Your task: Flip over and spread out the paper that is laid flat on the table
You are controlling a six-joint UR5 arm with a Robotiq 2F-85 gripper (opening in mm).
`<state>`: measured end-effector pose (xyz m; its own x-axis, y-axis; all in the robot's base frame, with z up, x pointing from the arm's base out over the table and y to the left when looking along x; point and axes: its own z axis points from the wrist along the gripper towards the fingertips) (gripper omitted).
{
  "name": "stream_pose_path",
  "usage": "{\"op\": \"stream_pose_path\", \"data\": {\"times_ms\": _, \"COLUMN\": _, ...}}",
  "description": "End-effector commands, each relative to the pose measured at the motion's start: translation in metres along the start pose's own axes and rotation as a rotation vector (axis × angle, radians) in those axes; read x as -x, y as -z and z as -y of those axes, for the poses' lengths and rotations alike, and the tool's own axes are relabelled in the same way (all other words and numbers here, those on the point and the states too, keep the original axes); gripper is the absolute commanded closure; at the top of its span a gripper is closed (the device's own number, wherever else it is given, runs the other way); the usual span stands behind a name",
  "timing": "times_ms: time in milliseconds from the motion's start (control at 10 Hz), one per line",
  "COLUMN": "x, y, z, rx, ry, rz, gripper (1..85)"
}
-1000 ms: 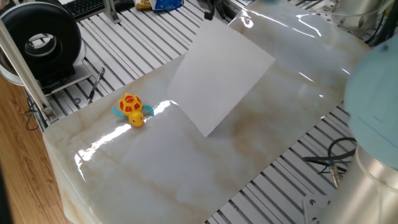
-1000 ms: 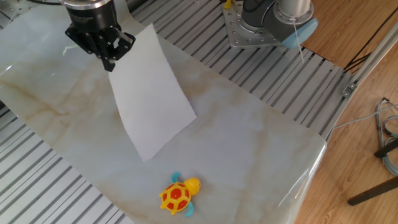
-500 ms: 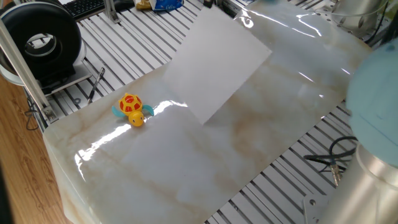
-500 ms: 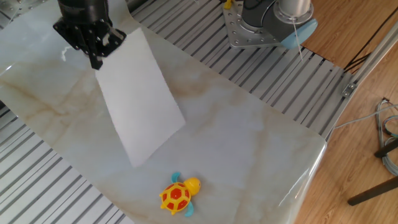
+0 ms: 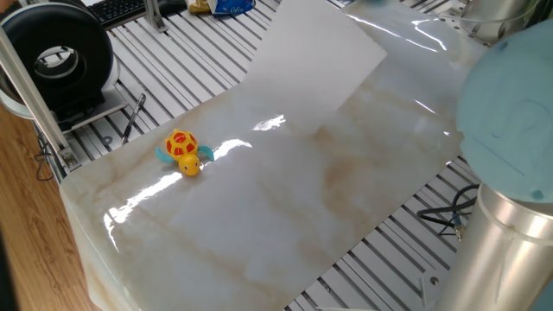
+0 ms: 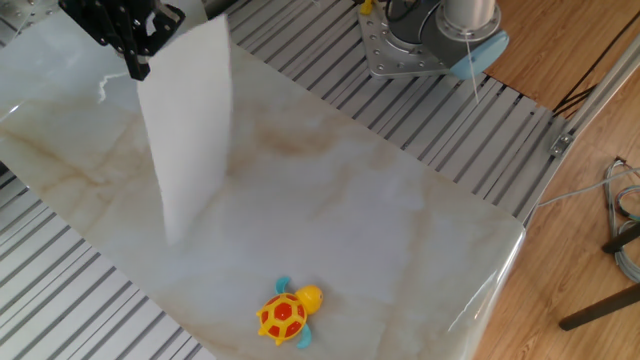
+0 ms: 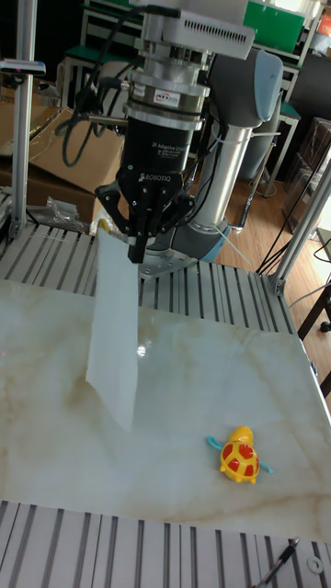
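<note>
The white paper (image 7: 115, 331) hangs almost upright above the marble table (image 7: 184, 432), clamped at its top edge by my gripper (image 7: 135, 248), which is shut on it. In the other fixed view the paper (image 6: 188, 120) dangles from the gripper (image 6: 135, 68) at the top left, its lower edge blurred just above the table (image 6: 380, 220). In one fixed view the paper (image 5: 311, 65) slants over the far part of the table (image 5: 285, 216); the gripper itself is out of that frame.
A yellow-orange toy turtle (image 5: 182, 150) (image 6: 286, 312) (image 7: 239, 457) sits on the slab, apart from the paper. Grey ribbed aluminium frame (image 6: 70, 300) surrounds the table. The arm's base (image 6: 430, 40) stands beside it. A black round device (image 5: 56, 56) rests at one end.
The gripper has risen and moved away from the turtle, taking the paper with it. The sheet went from hanging slanted from the gripper to hanging nearly vertical.
</note>
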<state>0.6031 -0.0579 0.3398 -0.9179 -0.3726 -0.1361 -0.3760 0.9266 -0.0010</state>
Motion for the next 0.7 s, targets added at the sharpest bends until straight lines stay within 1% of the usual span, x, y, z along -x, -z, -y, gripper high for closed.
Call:
{"op": "stream_pose_path", "data": {"times_ms": 0, "x": 0.005, "y": 0.007, "z": 0.003, "rx": 0.003, "ry": -0.016, "rz": 0.021, "gripper": 84.3}}
{"op": "stream_pose_path", "data": {"times_ms": 100, "x": 0.000, "y": 0.007, "z": 0.009, "rx": -0.010, "ry": -0.010, "rz": 0.013, "gripper": 84.3}}
{"op": "stream_pose_path", "data": {"times_ms": 200, "x": -0.001, "y": 0.008, "z": 0.004, "rx": -0.009, "ry": -0.035, "rz": 0.016, "gripper": 84.3}}
{"op": "stream_pose_path", "data": {"times_ms": 400, "x": 0.013, "y": -0.004, "z": -0.020, "rx": -0.007, "ry": -0.084, "rz": 0.052, "gripper": 84.3}}
{"op": "stream_pose_path", "data": {"times_ms": 500, "x": 0.016, "y": -0.006, "z": -0.017, "rx": -0.010, "ry": -0.069, "rz": 0.049, "gripper": 84.3}}
{"op": "stream_pose_path", "data": {"times_ms": 600, "x": 0.013, "y": -0.002, "z": -0.007, "rx": -0.009, "ry": -0.048, "rz": 0.038, "gripper": 84.3}}
